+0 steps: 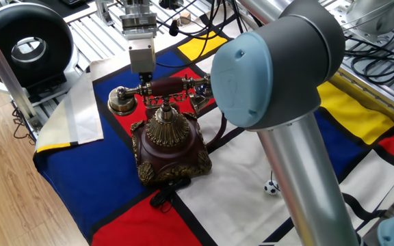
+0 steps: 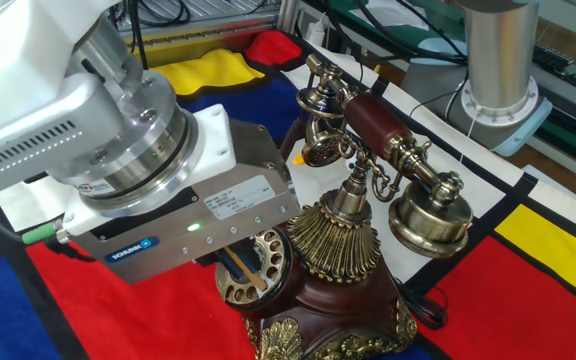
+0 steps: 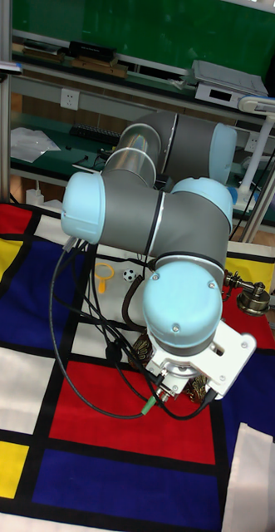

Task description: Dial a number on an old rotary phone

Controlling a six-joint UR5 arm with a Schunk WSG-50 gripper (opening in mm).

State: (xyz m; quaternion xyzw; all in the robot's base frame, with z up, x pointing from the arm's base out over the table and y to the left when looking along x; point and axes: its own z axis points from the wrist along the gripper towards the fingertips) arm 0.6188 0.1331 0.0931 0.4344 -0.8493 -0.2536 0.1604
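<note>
The old rotary phone [image 1: 170, 147] stands on the coloured cloth, maroon with brass trim. Its handset [image 1: 163, 87] rests across the brass cradle. In the other fixed view the dial [image 2: 268, 250] faces lower left, below the fluted brass column. My gripper [image 2: 241, 268] reaches down from the left. Its slim fingertips [image 2: 251, 274] are pressed together on the dial face, holding nothing. The gripper's silver body [image 1: 141, 56] stands behind the handset in one fixed view, where the dial is hidden. In the tall fixed view the arm covers most of the phone.
A big black ring-shaped device [image 1: 23, 42] stands at the table's far left corner. A white cloth [image 1: 81, 113] lies left of the phone. A small black-and-white ball [image 1: 271, 188] sits on the white patch. The arm's large elbow [image 1: 279, 61] fills the foreground.
</note>
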